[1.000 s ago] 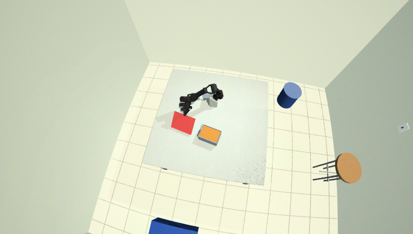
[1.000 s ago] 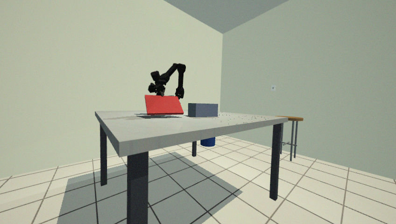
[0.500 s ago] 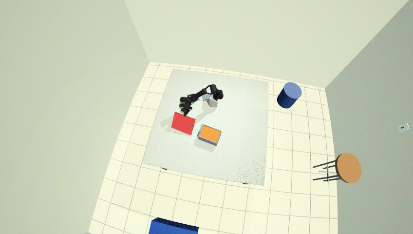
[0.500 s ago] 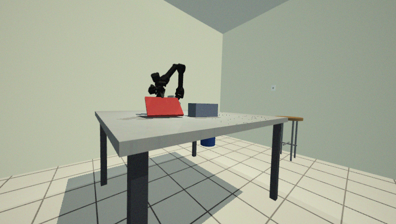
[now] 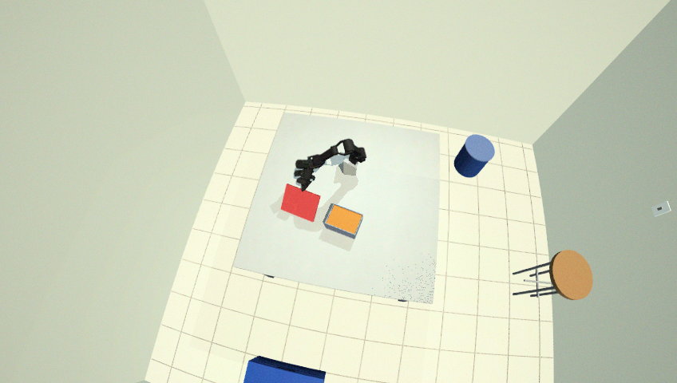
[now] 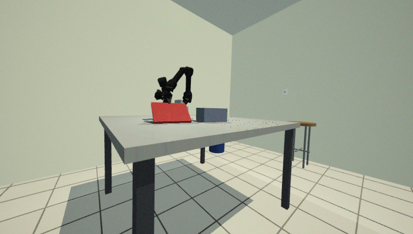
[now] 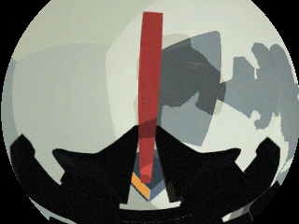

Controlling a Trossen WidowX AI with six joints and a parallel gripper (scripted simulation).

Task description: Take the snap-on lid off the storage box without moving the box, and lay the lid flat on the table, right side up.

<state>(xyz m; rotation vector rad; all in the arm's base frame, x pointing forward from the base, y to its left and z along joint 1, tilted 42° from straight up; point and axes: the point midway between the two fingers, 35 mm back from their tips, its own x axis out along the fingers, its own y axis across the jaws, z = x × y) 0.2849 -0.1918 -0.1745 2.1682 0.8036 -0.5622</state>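
The red lid (image 5: 300,202) (image 6: 170,112) (image 7: 149,81) is off the box. It hangs tilted from my gripper (image 5: 303,187) (image 6: 167,101) (image 7: 148,171), which is shut on its far edge, and its near edge rests on or just above the table (image 5: 393,227) (image 6: 179,136). In the wrist view the lid shows edge-on between the fingers. The grey-blue storage box (image 5: 342,219) (image 6: 211,114) stands open to the lid's right, its orange inside showing from above.
A small grey block (image 5: 347,167) stands on the table by the arm's base. On the floor are a blue cylinder (image 5: 473,155), a round wooden stool (image 5: 570,274) (image 6: 304,124) and a blue crate (image 5: 283,371).
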